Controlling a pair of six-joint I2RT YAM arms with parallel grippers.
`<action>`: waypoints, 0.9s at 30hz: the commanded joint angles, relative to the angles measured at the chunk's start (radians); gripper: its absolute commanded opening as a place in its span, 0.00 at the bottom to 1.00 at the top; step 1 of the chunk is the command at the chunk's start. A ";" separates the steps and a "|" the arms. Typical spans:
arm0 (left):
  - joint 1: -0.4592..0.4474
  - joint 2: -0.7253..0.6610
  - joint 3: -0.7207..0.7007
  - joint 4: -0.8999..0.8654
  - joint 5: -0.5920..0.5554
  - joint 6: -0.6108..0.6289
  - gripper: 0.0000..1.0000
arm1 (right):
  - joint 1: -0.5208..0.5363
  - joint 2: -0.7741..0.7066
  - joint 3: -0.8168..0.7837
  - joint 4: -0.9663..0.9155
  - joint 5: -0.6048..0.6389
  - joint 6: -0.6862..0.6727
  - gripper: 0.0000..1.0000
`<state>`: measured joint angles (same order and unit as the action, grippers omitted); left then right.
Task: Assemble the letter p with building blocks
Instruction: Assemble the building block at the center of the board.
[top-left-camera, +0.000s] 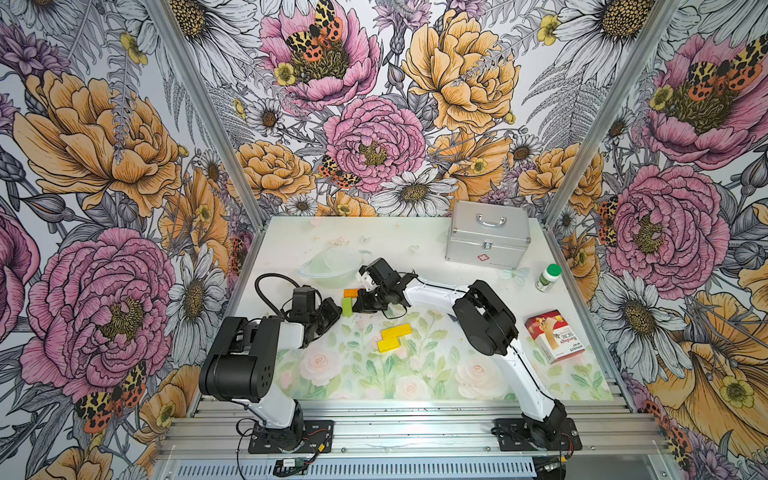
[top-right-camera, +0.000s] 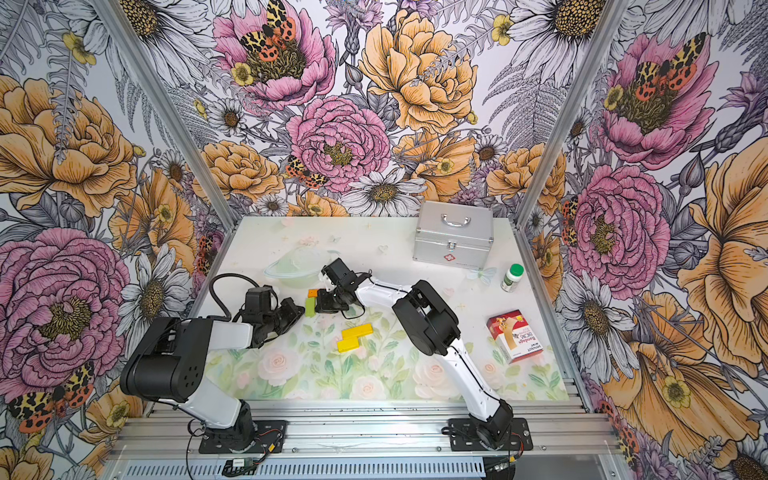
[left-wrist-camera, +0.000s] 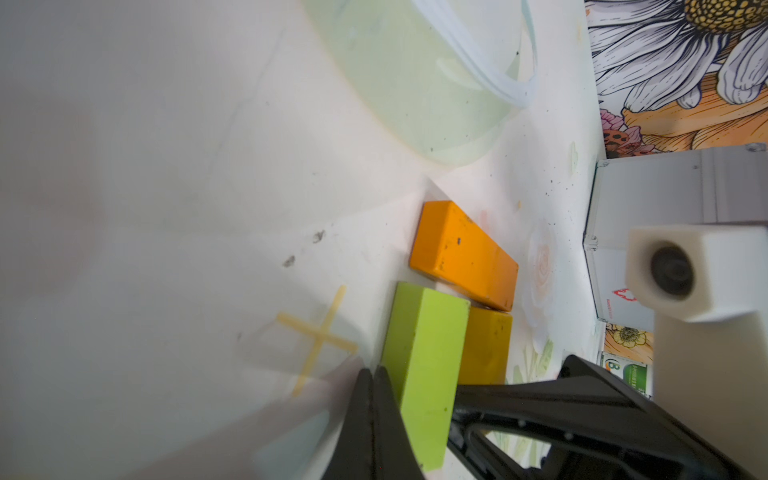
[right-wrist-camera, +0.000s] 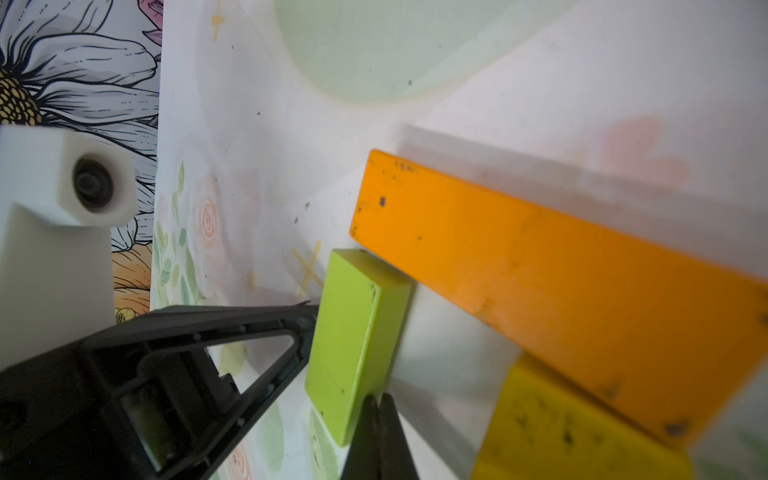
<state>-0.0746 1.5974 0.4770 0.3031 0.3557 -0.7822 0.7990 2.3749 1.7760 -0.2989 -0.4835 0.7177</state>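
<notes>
Only green block (top-left-camera: 347, 306), orange block (top-left-camera: 351, 292) and yellow block (left-wrist-camera: 486, 345) stand together, two yellow blocks (top-left-camera: 397, 331) lie apart; left gripper (left-wrist-camera: 370, 372) and right gripper (right-wrist-camera: 379, 398) are pressed together, empty.

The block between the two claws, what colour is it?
The block is lime green, clearest in the right wrist view.

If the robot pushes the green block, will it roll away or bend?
Probably not roll: the green block has flat faces and square corners, so it should slide instead. It looks stiff and solid, so it is unlikely to bend. Its paint looks smooth, so it may be a little slippery.
</notes>
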 joint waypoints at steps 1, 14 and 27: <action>-0.001 0.025 0.016 -0.007 0.015 0.014 0.00 | -0.001 0.032 0.032 0.010 -0.006 0.004 0.00; 0.024 0.039 0.036 -0.006 0.031 0.022 0.00 | -0.001 0.035 0.019 0.011 -0.007 0.007 0.00; 0.040 -0.042 -0.004 -0.017 0.010 0.014 0.00 | -0.001 -0.017 -0.019 0.010 0.021 -0.007 0.00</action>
<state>-0.0475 1.5948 0.4877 0.2935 0.3714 -0.7788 0.7971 2.3867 1.7756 -0.2962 -0.4854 0.7174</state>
